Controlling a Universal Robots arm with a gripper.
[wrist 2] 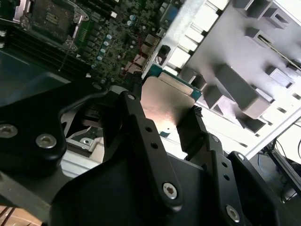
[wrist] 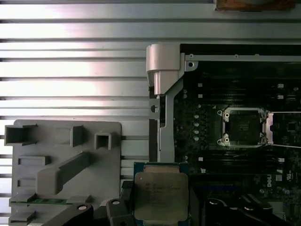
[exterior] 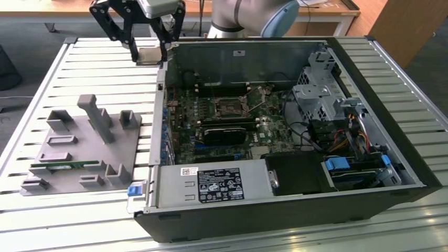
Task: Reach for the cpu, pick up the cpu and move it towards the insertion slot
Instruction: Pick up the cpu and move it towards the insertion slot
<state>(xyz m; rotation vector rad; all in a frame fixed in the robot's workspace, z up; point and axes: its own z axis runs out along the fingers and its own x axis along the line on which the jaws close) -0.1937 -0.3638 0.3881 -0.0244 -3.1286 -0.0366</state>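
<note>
Black gripper (wrist 2: 171, 110) fingers, closest in both wrist views, are closed on the cpu (wrist: 161, 197), a flat square chip with a silver-grey metal top. It hangs in the air beside the open computer case (exterior: 392, 131). Picking up looks done. The insertion slot (wrist: 245, 127), a shiny-framed square socket with a dark centre, sits well apart, so the carry is unfinished.

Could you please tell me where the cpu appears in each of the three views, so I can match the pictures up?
Exterior view: the cpu hangs in the pincer, above the slatted table, just beyond the open case's far corner on the exterior view's left.
First wrist view: the cpu sits between the pincer's fingers, apart from the insertion slot.
Second wrist view: the cpu shows its metal top between the black fingers.
Shared landmark: the grey fixture tray.
</note>
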